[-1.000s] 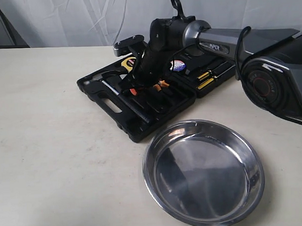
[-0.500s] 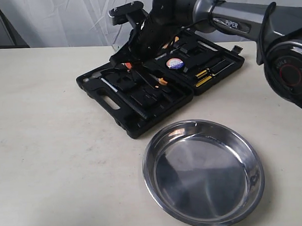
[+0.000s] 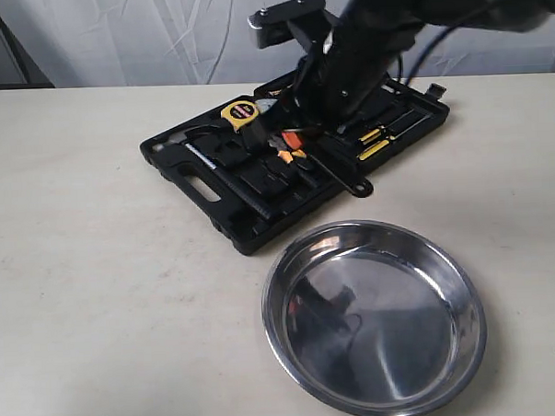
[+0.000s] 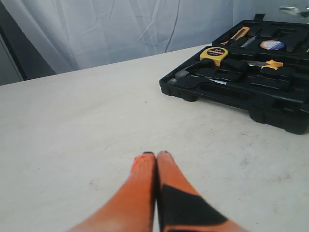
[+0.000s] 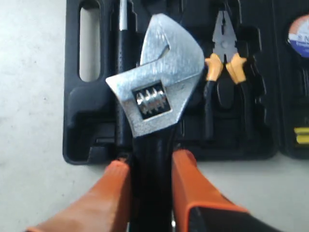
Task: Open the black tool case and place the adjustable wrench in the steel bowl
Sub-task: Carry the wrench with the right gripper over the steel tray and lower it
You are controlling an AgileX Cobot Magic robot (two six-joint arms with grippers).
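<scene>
The black tool case (image 3: 212, 188) lies open on the table, its trays facing up. My right gripper (image 3: 291, 145) hangs just above the case, shut on the black handle of the adjustable wrench (image 3: 342, 177). In the right wrist view the wrench's silver head (image 5: 157, 72) sticks out past the orange fingers (image 5: 116, 183) over the case (image 5: 82, 113). The steel bowl (image 3: 384, 323) sits empty in front of the case, near the handle's end. My left gripper (image 4: 157, 154) is shut on nothing above bare table, left of the case (image 4: 270, 96); the exterior view does not show it.
Orange-handled pliers (image 5: 224, 48), a yellow tape measure (image 3: 239, 111), yellow-and-black screwdrivers (image 3: 376, 144) and a roll of tape (image 5: 301, 34) stay in the case. A hammer (image 4: 193, 72) lies in its left tray. A white curtain hangs behind the table.
The right arm has risen and swung to the right, lifting the wrench out of its slot. The wrench's handle end now points toward the bowl.
</scene>
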